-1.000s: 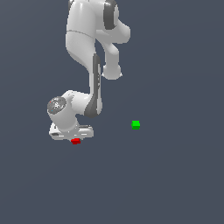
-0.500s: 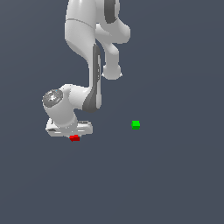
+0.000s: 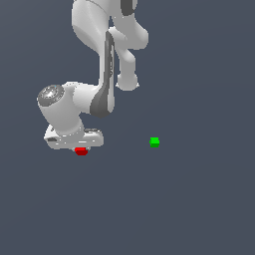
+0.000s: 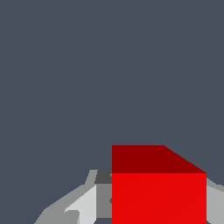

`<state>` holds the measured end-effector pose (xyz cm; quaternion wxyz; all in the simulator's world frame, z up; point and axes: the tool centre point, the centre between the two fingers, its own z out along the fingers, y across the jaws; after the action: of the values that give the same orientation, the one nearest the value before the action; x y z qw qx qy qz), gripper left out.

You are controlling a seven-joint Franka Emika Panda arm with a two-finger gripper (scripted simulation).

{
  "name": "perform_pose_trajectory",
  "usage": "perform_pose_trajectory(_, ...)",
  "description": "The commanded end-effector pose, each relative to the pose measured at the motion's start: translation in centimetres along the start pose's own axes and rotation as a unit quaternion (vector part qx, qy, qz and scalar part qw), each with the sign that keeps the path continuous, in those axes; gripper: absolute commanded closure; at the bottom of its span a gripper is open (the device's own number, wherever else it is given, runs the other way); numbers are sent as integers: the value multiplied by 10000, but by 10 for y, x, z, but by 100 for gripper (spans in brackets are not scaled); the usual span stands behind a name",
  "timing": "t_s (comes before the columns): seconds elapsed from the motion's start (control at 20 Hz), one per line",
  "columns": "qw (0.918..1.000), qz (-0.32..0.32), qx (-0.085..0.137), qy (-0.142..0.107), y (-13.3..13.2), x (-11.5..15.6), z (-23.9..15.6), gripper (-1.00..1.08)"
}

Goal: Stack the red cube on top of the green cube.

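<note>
Claw (image 3: 79, 147) raised slightly, red cube (image 3: 81, 151) lifted

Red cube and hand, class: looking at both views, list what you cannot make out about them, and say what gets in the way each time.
- Red cube, exterior view: most of it shows; the hand covers its upper part.
- Fingers, exterior view: hidden under the hand's body, so the grip cannot be judged.
- Red cube, wrist view: its lower part is cut off by the picture's edge.
- Finger contact, wrist view: the cube hides where the fingers meet it.
- Green cube: absent from the wrist view.
</note>
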<state>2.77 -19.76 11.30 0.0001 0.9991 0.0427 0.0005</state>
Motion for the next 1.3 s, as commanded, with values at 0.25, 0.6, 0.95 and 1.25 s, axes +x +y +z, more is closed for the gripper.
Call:
perform_pose_trajectory(0.25,10000,0,-1,0,-1,0,-6,108)
perform_pose_trajectory(0.6,10000,0,-1,0,-20,-4,-2,108)
perform_pose_trajectory(0.95,10000,-3,0,-1,-70,-14,6,108)
perform_pose_trajectory(1.25,10000,-3,0,-1,-139,-28,17,108)
